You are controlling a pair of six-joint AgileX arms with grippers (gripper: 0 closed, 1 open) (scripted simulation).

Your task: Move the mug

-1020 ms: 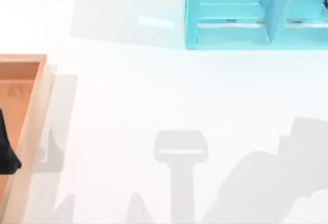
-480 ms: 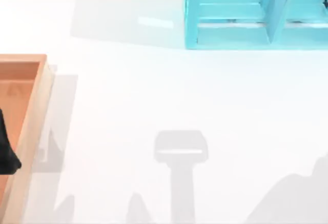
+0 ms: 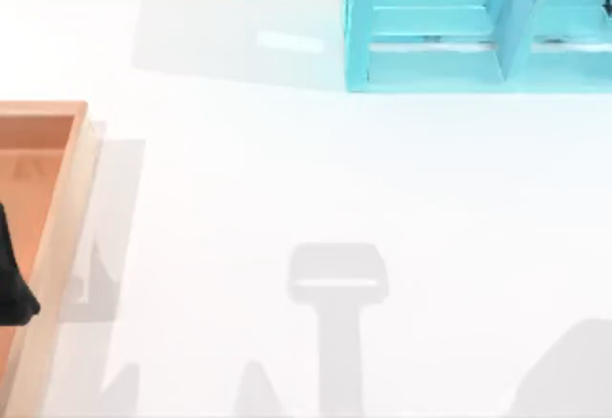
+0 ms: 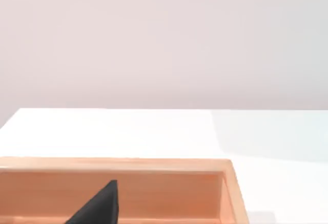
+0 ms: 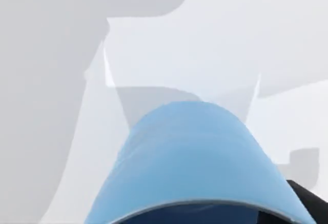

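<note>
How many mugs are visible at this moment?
1. The mug sits close under the right wrist camera, above the white table. Others could be hidden inside the turquoise shelf or the wooden tray.

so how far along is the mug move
Done: the mug looks picked up, sitting close under the right wrist camera with white table beyond it. In hand: it seems to be carried by the right arm, though the claw's grip can't be confirmed. Left: setting it down; the turquoise shelf and the wooden tray hold no mug.
</note>
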